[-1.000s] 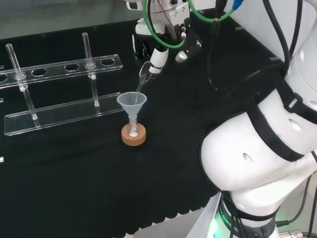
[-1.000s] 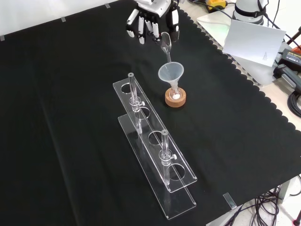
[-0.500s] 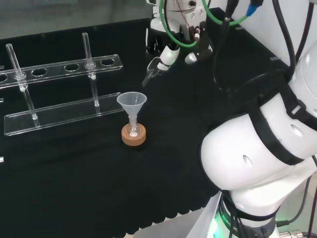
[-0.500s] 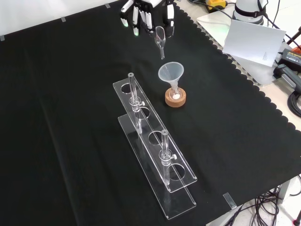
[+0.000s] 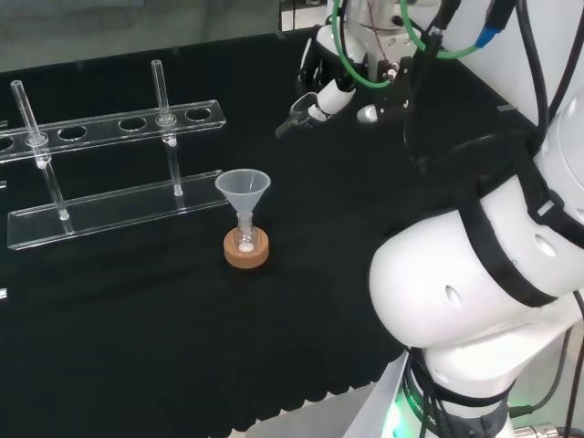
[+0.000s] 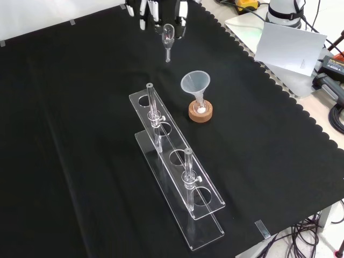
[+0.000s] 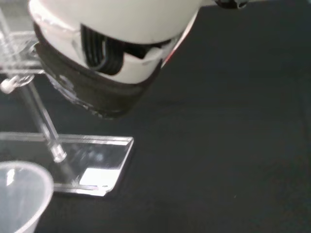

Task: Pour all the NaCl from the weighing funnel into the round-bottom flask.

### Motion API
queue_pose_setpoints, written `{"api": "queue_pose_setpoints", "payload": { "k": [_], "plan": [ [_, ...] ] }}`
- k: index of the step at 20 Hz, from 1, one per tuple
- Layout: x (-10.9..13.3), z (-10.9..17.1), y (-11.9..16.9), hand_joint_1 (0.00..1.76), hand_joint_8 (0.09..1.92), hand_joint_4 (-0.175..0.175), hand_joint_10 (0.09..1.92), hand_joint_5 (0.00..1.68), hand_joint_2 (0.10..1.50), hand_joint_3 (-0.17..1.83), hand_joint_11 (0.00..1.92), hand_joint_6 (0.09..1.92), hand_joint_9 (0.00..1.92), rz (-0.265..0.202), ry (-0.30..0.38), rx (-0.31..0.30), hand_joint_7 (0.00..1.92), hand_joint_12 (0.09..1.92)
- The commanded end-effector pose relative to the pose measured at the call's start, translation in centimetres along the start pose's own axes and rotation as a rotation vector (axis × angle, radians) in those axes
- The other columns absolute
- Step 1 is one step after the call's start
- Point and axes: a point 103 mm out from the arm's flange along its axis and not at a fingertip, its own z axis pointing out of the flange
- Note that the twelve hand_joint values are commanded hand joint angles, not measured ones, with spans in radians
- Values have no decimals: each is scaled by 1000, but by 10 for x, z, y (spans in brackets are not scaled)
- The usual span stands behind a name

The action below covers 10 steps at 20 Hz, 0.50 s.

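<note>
hand (image 5: 330, 96) pinches weighing funnel (image 6: 167, 40), up beyond the plastic funnel (image 6: 195, 84) | we keep it level | set down well clear of flask (image 5: 245, 243)

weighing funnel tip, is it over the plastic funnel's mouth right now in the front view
No, the weighing funnel hangs from the hand up and left of the plastic funnel.

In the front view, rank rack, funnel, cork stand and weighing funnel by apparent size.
Largest to smallest, front view:
1. Rack, by far.
2. Funnel.
3. Cork stand and weighing funnel in the hand: too alike to rank; the weighing funnel is farther off.
</note>
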Motion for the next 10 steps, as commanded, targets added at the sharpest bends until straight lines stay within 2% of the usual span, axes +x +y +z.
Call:
{"api": "queue_pose_setpoints", "payload": {
  "k": [1, 10],
  "plan": [
    [-25, 7, 2, 1161, 87, 175, 192, 1610, 548, 706, 0, 87, 1038, 50, 42, -57, 1729, 1455],
    [-38, 24, 2, 1161, 87, 175, 191, 1610, 548, 705, 0, 87, 1039, 108, 71, -54, 1729, 1456]
  ]
}}
